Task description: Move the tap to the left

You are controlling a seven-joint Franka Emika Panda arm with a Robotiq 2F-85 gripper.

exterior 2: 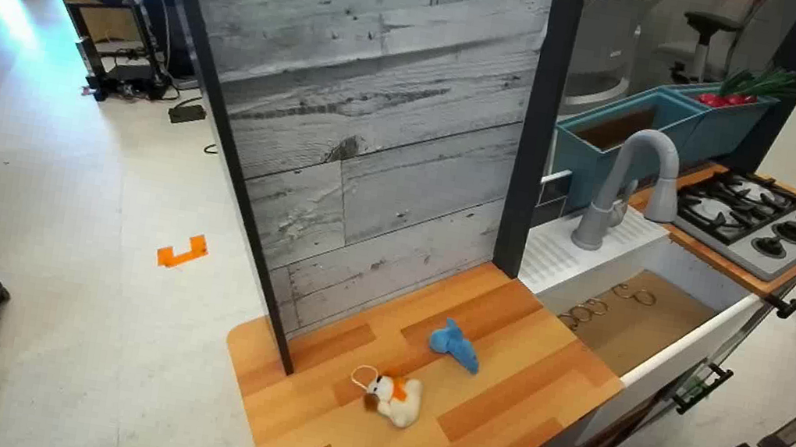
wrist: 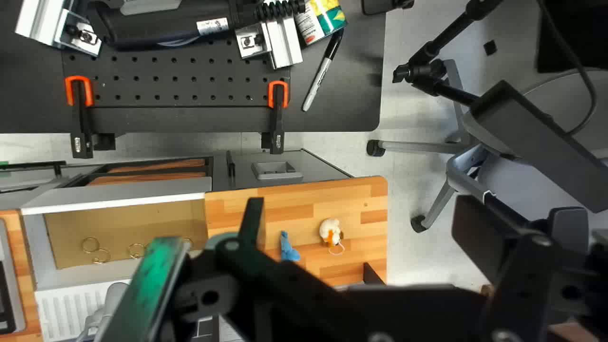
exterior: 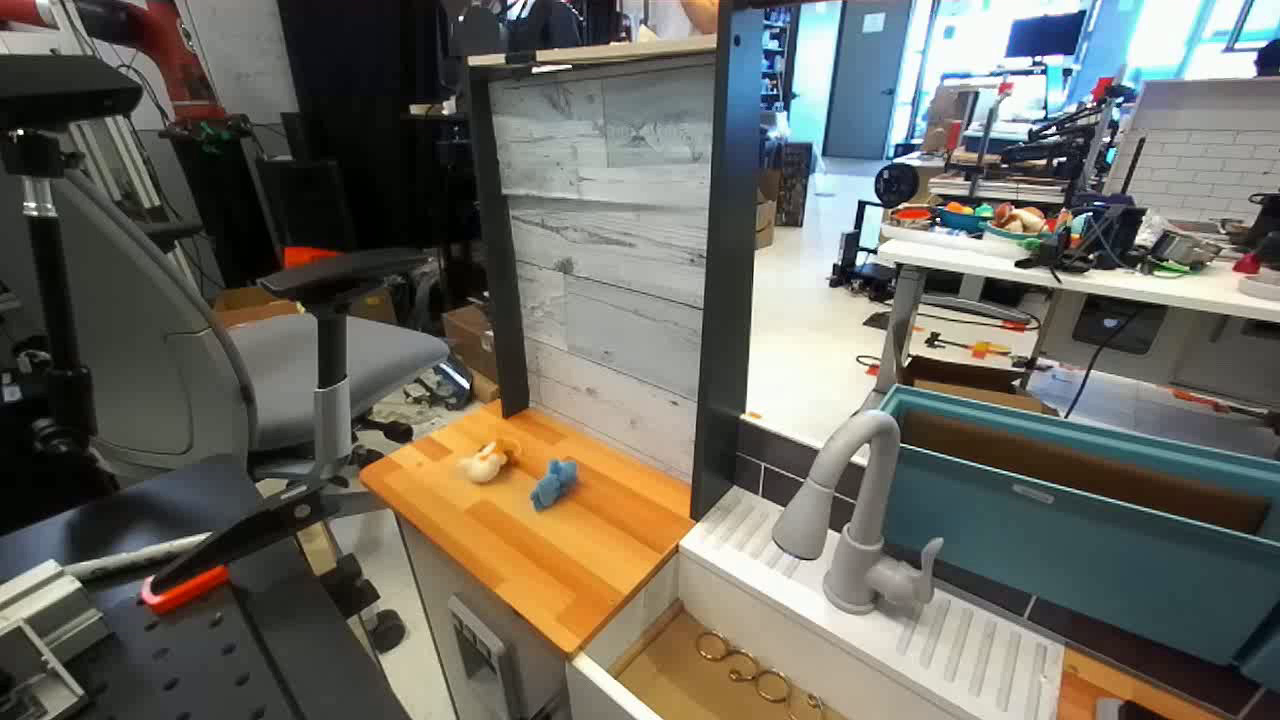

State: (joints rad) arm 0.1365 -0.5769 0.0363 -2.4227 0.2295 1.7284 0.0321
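The tap (exterior: 872, 500) is matte grey with an arched gooseneck spout and a side lever. It stands upright on the white ribbed ledge behind the sink and also shows in an exterior view (exterior 2: 608, 192). In the wrist view the tap (wrist: 114, 295) is at the lower left, partly hidden behind a gripper finger. My gripper (wrist: 359, 223) is open, its fingers wide apart with nothing between them. It is high above the wooden counter, apart from the tap. The gripper is out of view in both exterior views.
A blue toy (exterior 2: 455, 344) and a beige plush toy (exterior 2: 397, 399) lie on the wooden counter (exterior 2: 492, 435). A grey plank panel (exterior 2: 380, 134) rises behind it. Teal planters (exterior: 1080, 530) stand behind the tap. The sink (exterior: 680, 660) holds brass rings. A stove (exterior 2: 761, 222) lies beyond.
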